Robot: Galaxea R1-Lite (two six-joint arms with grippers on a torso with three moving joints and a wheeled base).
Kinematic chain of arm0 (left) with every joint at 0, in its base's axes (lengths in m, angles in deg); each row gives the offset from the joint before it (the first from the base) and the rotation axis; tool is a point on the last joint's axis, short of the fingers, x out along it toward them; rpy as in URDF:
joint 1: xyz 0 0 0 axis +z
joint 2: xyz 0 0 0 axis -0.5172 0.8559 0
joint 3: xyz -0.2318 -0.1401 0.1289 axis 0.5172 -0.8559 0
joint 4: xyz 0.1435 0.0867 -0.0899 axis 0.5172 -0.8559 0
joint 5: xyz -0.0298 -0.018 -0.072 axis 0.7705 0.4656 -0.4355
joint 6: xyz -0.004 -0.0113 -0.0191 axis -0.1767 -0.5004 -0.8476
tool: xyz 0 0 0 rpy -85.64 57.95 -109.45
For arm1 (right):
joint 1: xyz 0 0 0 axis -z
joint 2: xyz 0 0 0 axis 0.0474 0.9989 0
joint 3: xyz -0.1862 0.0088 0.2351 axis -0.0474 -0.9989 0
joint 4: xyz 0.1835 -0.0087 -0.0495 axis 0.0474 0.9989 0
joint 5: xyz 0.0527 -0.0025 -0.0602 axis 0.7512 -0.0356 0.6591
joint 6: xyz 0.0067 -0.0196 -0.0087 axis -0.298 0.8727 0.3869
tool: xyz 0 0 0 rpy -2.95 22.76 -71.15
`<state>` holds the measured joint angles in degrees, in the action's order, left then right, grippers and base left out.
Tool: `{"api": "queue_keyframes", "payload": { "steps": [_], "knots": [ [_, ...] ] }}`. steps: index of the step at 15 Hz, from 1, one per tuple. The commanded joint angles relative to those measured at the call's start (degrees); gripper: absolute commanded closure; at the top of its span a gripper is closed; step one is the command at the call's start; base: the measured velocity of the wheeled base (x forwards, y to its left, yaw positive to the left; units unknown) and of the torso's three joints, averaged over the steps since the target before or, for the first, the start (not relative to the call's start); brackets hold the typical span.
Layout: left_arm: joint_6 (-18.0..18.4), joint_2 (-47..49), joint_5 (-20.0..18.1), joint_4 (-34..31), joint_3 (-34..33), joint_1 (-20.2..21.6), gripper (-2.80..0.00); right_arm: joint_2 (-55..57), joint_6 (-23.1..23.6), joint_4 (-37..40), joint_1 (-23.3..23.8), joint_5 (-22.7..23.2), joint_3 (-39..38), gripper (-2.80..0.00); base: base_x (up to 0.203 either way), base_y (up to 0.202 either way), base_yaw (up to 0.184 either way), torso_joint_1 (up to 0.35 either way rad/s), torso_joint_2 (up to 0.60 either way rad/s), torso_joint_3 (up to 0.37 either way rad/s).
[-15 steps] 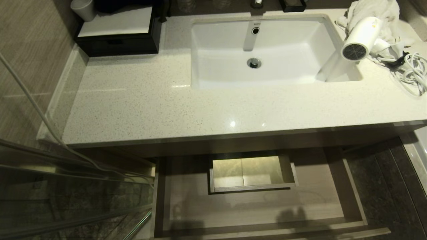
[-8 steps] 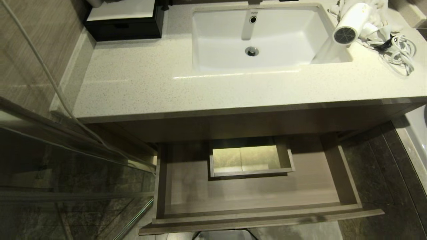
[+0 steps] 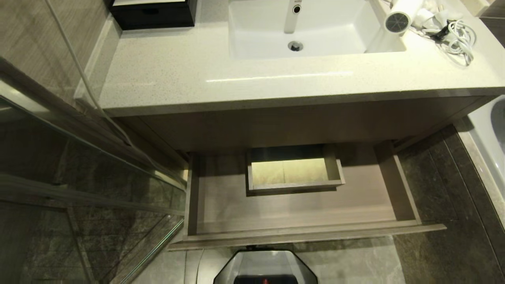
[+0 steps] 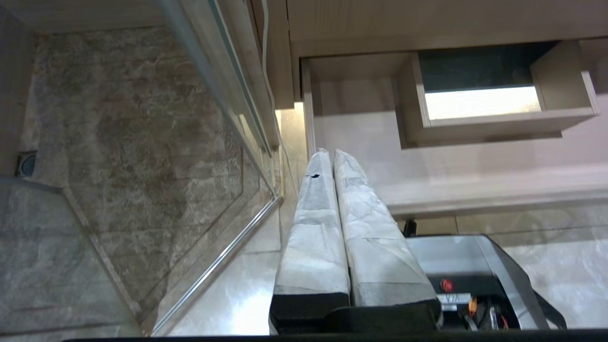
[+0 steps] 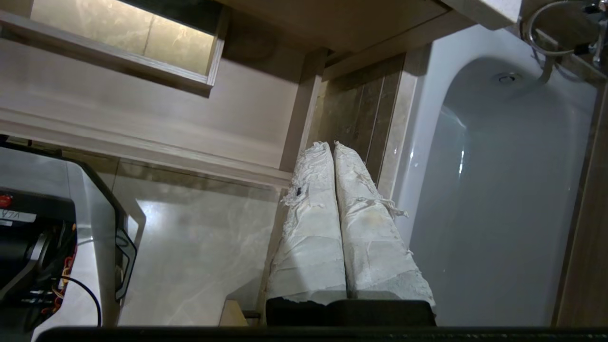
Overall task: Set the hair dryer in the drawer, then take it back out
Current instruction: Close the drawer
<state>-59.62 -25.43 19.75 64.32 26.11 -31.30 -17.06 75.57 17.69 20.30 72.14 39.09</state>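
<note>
I see the dryer (image 3: 399,19) lying on the surface (image 3: 252,79) right of the sink (image 3: 315,35), and the drawer (image 3: 300,209) pulled open below. Left tool (image 4: 331,154) and right tool (image 5: 331,146) both pressed together, holding nothing.

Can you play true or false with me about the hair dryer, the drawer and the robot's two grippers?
1. The hair dryer lies inside the drawer. False: it lies on the counter, beside the sink.
2. The drawer is pulled open. True.
3. The right gripper holds the hair dryer. False: it is shut on nothing.
4. The left gripper is shut too. True.
5. The hair dryer's cord lies bundled on the counter. True.
</note>
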Motion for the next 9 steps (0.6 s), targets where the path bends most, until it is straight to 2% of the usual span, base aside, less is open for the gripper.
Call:
{"api": "queue_keyframes", "payload": {
  "steps": [1, 4, 9],
  "knots": [
    [-0.05, -0.02, 0.03, 0.01, -0.09, -0.02, 0.00, 0.00, 0.22, 0.12, 0.01, 0.09, -0.20, 0.00, 0.000, 0.000, 0.000, -0.217, -0.07, -0.281],
    [-0.07, -0.02, 0.03, 0.01, -0.09, -0.02, 0.00, 0.00, 0.13, 0.21, 0.10, 0.09, -0.33, 0.00, 0.000, 0.000, 0.000, -0.213, -0.08, -0.274],
    [-0.05, -0.02, 0.03, 0.01, -0.09, -0.02, 0.00, -0.61, -0.66, 0.13, 0.10, 0.09, -1.21, 0.00, 0.000, 0.000, 0.000, -0.200, 0.28, 0.061]
  ]
}}
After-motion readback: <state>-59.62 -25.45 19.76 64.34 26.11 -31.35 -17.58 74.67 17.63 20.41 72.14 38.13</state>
